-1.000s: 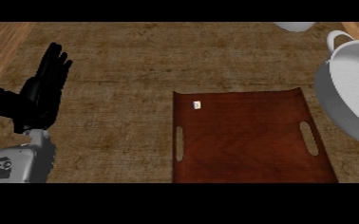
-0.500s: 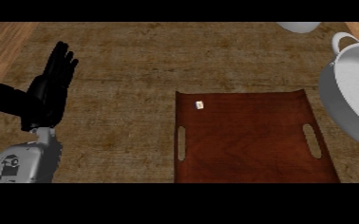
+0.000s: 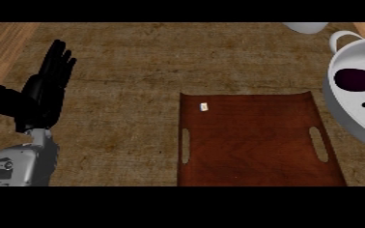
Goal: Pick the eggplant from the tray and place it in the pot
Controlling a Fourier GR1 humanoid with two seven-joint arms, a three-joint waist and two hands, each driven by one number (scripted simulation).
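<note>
The left hand (image 3: pixel 43 96) rests wide open; the cut-off pot (image 3: pixel 339 108) holds the eggplant (image 3: pixel 351 79).

The left hand (image 3: pixel 44 94) is held open, fingers up, at the left edge. A brown tray (image 3: pixel 257 145) with two handle slots is laid on the counter (image 3: pixel 143 53), and a small white tag (image 3: pixel 204 107) is seen on it. A dark eggplant (image 3: pixel 351 78) is seen inside the pot (image 3: pixel 339 111) at the right edge.

The tray (image 3: pixel 257 145) is reddish-brown wood grain with a small white tag (image 3: pixel 204 106). Right of the tray, the pot (image 3: pixel 341 118) is greyish white and the eggplant (image 3: pixel 351 78) dark purple. The table (image 3: pixel 143 58) is mottled brown. Left of the tray, the left hand (image 3: pixel 44 94) is black.
</note>
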